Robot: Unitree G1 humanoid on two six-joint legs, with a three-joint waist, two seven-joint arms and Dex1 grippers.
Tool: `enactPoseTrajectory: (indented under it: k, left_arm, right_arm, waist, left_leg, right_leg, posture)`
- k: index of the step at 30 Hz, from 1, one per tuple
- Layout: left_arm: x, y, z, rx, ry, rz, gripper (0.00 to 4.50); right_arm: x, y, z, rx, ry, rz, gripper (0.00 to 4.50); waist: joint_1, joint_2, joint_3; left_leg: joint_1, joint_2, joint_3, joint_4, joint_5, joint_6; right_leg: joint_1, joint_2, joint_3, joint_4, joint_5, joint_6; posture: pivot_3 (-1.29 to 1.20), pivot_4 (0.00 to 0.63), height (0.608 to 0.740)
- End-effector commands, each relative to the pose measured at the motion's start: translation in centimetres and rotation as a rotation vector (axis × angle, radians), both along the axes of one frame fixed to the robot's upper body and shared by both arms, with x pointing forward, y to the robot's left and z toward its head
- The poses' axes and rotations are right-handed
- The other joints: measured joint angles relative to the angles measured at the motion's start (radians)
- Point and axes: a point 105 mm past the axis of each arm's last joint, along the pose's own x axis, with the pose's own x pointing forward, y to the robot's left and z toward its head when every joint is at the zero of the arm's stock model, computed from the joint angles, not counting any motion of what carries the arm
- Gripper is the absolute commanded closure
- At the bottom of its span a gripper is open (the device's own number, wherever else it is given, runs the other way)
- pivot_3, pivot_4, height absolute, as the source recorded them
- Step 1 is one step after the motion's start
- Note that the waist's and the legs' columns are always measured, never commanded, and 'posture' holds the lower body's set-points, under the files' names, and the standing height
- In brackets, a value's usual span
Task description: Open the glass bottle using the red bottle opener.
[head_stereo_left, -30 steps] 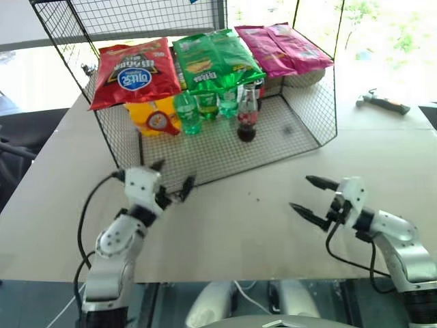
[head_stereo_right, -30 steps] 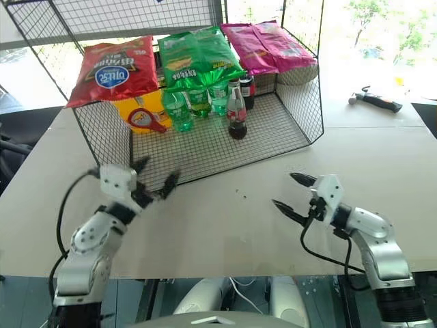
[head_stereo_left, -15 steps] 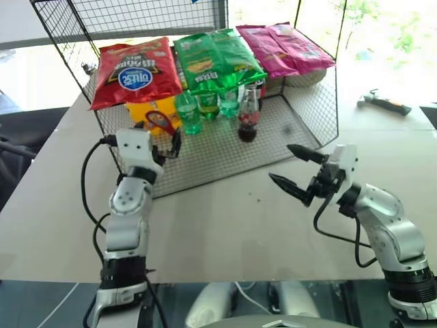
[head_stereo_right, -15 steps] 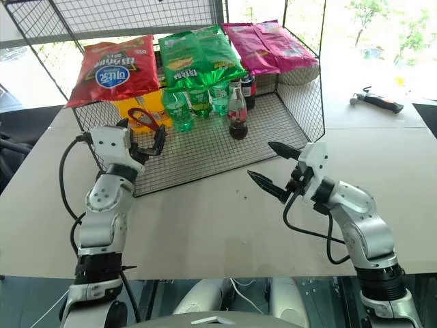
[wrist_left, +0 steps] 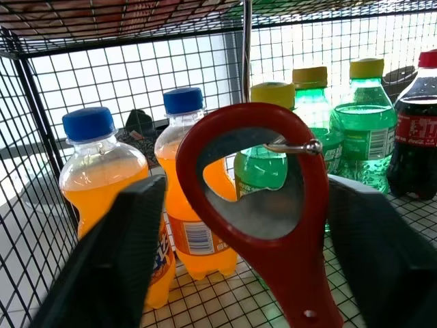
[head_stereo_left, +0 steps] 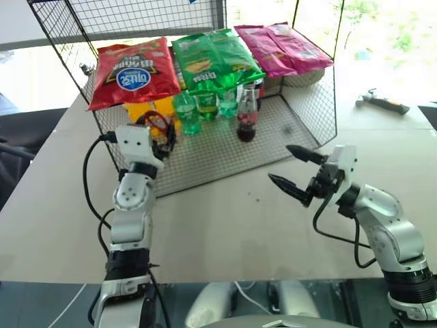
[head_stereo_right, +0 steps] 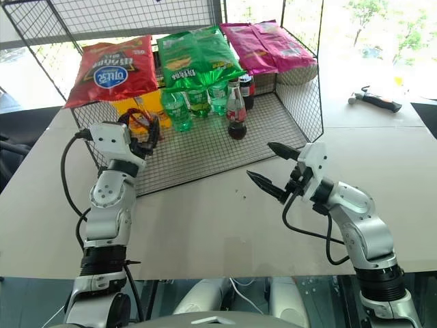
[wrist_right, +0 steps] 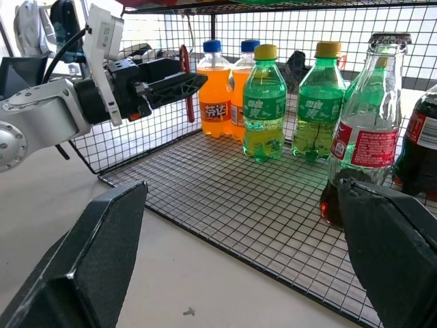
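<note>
The red bottle opener (wrist_left: 263, 205) hangs from a small hook at the wire rack's (head_stereo_left: 311, 113) front left corner. My left gripper (head_stereo_left: 162, 134) is raised to it, with one finger (wrist_left: 116, 260) on each side of its loop head. The jaws are still apart and a thin gap shows on one side. The glass bottle (wrist_right: 365, 130), with a metal cap, dark drink and red label, stands upright on the rack floor, also in the left eye view (head_stereo_left: 246, 117). My right gripper (head_stereo_left: 280, 162) hovers open and empty over the table, in front of the rack.
Orange drink bottles (wrist_left: 109, 184) and green bottles (wrist_right: 263, 102) stand in the rack behind the opener. A dark bottle with a red cap (wrist_right: 416, 150) stands next to the glass bottle. Chip bags (head_stereo_left: 133, 72) lie on the rack's top. A hammer (head_stereo_left: 386, 103) lies on the table, far right.
Both arms have risen. My left gripper reached forward to the hanging opener, and its fingers then narrowed around it. My right gripper lifted, stayed wide open, and has since held still.
</note>
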Motion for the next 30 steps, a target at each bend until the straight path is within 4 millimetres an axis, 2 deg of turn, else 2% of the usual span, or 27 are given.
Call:
enactPoseTrajectory:
  k: [1,2,4,5,13,21,30]
  left_arm:
    - [-0.3,0.2,1.1,0.008,-0.057,0.007,2.92]
    - [-0.3,0.3,1.1,0.008,-0.057,0.009,3.28]
    - [-0.4,0.3,1.1,0.010,-0.057,0.010,4.28]
    - [-0.4,0.3,1.0,0.012,-0.057,0.010,4.48]
    - [-1.0,0.5,1.2,0.123,-0.082,0.092,4.48]
    - [-2.2,0.6,1.7,0.411,-0.137,0.316,4.48]
    - [-3.3,0.7,1.4,0.695,-0.188,0.490,4.48]
  right_arm:
    - [-0.5,0.2,0.8,0.003,-0.041,0.008,0.00]
    - [-0.5,0.2,0.8,0.002,-0.041,0.008,0.00]
    - [-0.5,0.2,0.8,0.002,-0.039,0.007,0.00]
    - [-0.5,0.2,0.8,0.002,-0.039,0.007,0.00]
    - [-0.6,0.2,0.5,-0.001,-0.030,0.005,0.00]
    - [-0.4,0.1,0.5,-0.003,-0.026,-0.001,0.00]
    - [-0.3,0.2,0.6,-0.002,-0.026,-0.010,0.00]
  waist:
    - [0.000,0.000,0.000]
    - [0.000,0.000,0.000]
    - [0.000,0.000,0.000]
    - [0.000,0.000,0.000]
    - [-0.001,0.000,0.000]
    - [-0.018,-0.002,-0.001]
    - [0.001,-0.002,-0.001]
  left_leg:
    - [0.000,0.000,0.000,0.000,0.000,0.000]
    - [0.000,0.000,0.000,0.000,0.000,0.000]
    - [0.000,0.000,0.000,0.000,0.000,0.000]
    - [0.000,0.000,0.000,0.000,0.000,0.000]
    - [0.001,0.000,0.000,0.001,0.000,-0.001]
    - [0.000,0.000,0.001,0.000,0.000,0.000]
    - [0.000,0.000,0.001,0.001,0.000,-0.001]
  right_leg:
    - [0.000,0.000,0.000,0.000,0.000,0.000]
    - [0.000,0.000,0.000,0.000,0.000,0.000]
    - [0.000,0.000,0.000,0.000,0.000,0.000]
    - [0.000,0.000,0.000,0.000,0.000,0.000]
    - [0.000,0.000,0.000,0.003,0.000,0.000]
    - [-0.001,0.000,0.001,0.000,0.000,0.000]
    - [-0.001,0.000,-0.001,0.004,0.001,-0.001]
  posture:
    - [0.00,0.150,0.735]
    - [0.00,0.150,0.735]
    - [0.00,0.150,0.735]
    - [0.00,0.150,0.735]
    - [0.00,0.150,0.735]
    - [0.00,0.150,0.735]
    - [0.00,0.150,0.735]
